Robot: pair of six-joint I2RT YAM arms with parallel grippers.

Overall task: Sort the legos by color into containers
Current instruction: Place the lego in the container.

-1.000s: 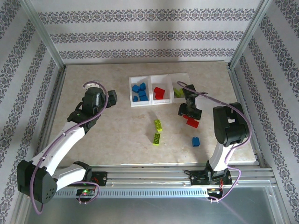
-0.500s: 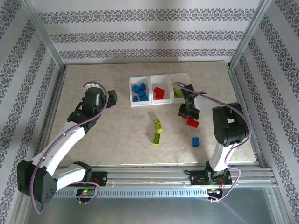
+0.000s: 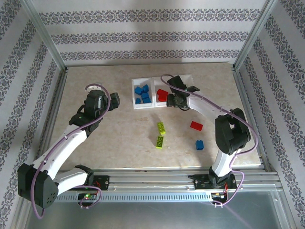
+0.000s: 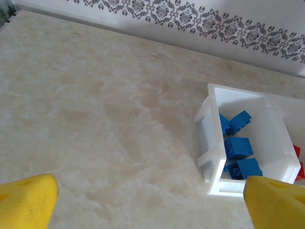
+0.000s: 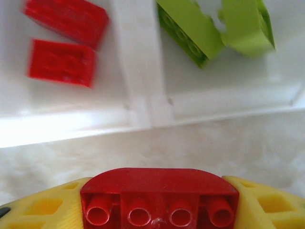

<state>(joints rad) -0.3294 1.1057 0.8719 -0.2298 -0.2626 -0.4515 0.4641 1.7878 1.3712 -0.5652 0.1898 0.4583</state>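
The white three-bin tray holds blue bricks in its left bin, red bricks in the middle and lime green bricks on the right. My right gripper hovers at the tray's front edge, shut on a red brick, studs facing the camera. Ahead of it lie the divider wall, two red bricks and two green ones. My left gripper is open over bare table, left of the tray and its blue bricks.
Loose on the table: one red brick, one blue brick and two lime green bricks. Metal frame posts and patterned walls ring the table.
My right gripper has left the spot by the loose red brick on the right and swung left and back to the tray's front, carrying a red brick. The left arm has not moved.
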